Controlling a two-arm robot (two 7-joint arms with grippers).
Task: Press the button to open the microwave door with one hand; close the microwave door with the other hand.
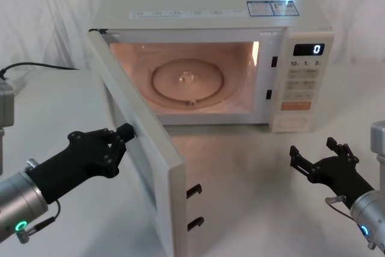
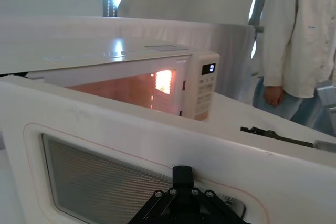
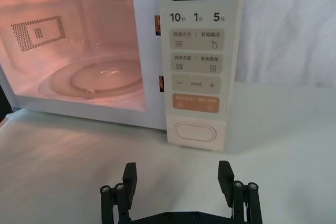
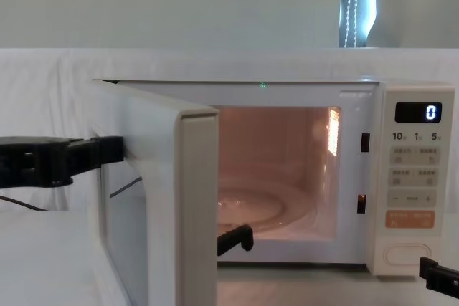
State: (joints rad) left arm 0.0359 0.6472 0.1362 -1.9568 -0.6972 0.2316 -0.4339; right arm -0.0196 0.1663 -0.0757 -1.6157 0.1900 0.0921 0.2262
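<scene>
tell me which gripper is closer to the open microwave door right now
Left. The left gripper has its fingertip against the outer face of the microwave door, beside the window. The right gripper hovers open over the table, in front of the button.

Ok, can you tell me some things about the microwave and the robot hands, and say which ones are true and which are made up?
1. The big cream-white microwave door with the dark glass window is shut. False: it stands swung open, and the inside glows.
2. The black left gripper has its tip at the outer face of the door. True.
3. The black right gripper is pressing the wide cream pill-shaped button. False: it sits back from the button, apart from it, fingers open.
4. The black display on the cream-white boxy microwave shows "0". True.
5. A round glass plate lies inside the microwave. True.
</scene>
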